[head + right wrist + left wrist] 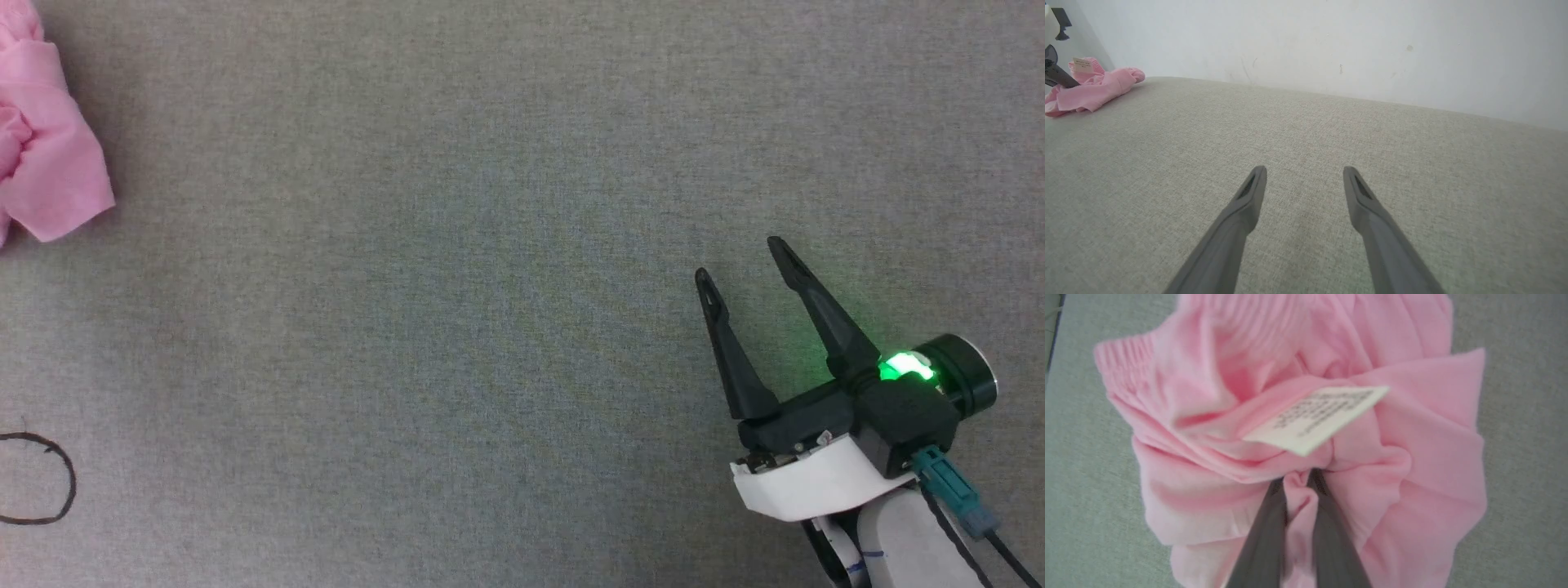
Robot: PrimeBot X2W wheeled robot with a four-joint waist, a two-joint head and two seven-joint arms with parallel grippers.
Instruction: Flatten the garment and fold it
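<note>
The garment (1412, 428) is a crumpled heap of light pink shorts with a gathered waistband and a white printed label (1314, 416) lying on top. My left gripper (1298, 479) is shut on a fold of the pink fabric just below the label. In the head view a corner of the garment (49, 155) shows at the far left edge. My right gripper (747, 261) hovers open over bare grey cloth at the lower right, far from the heap. In the right wrist view the garment (1094, 87) lies at the far left, with a dark finger (1057, 75) of the left gripper on it.
A grey fabric-covered table (457, 294) spreads under everything. A black drawn loop (69, 490) marks its lower left. A white wall (1331, 45) rises behind the table's far edge.
</note>
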